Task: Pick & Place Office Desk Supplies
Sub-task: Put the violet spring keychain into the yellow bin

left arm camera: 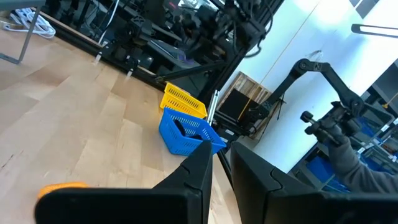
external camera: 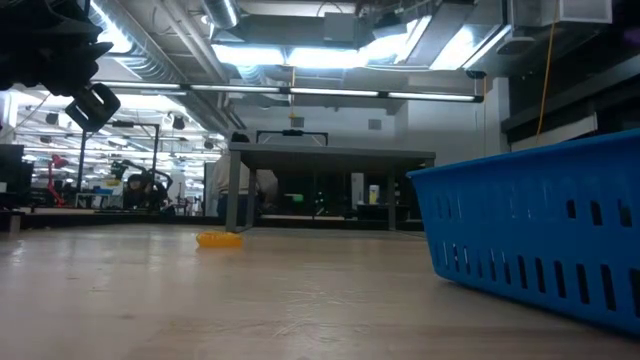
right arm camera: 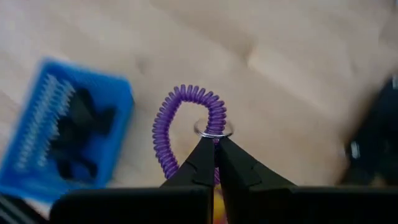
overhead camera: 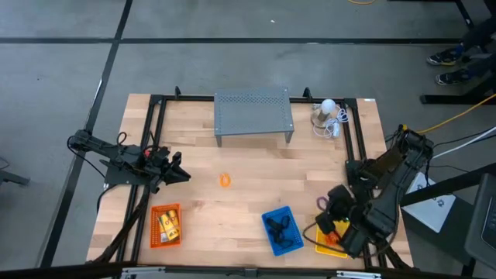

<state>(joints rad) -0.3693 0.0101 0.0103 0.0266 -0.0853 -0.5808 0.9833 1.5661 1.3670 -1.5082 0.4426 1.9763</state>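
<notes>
While my right gripper (right arm camera: 216,144) is pinched tight on the purple loop (right arm camera: 186,121), I have it lifted off the table near the right front corner, between the blue basket (overhead camera: 280,230) and the yellow basket (overhead camera: 332,242). The wrist view shows the tips closed at the small metal ring (right arm camera: 213,129) on the coil, with the rest of the loop hanging free beyond the fingertips.

My guess at the step in hand: carry the loop to its bin, probably the yellow basket right beside me. The grip is thin, at one point on the ring, so the coil can swing. Move slow, no jerks. Get the whole dangling coil over the basket's inside before I open, not just the fingertips, or it drapes over the rim. Go low before release; a springy coil bounces.

Blue basket already holds the black clip pieces (overhead camera: 281,227); stay clear of it on the way.

My left gripper (overhead camera: 177,172) waits at the left side of the table, above the wood, fingers (left arm camera: 194,169) nearly together with a narrow gap, nothing in them. The orange loop (overhead camera: 225,180) still lies on the wood mid-table, near the left arm. The orange basket (overhead camera: 165,225) at front left holds the yellow-orange packets (overhead camera: 168,224).
</notes>
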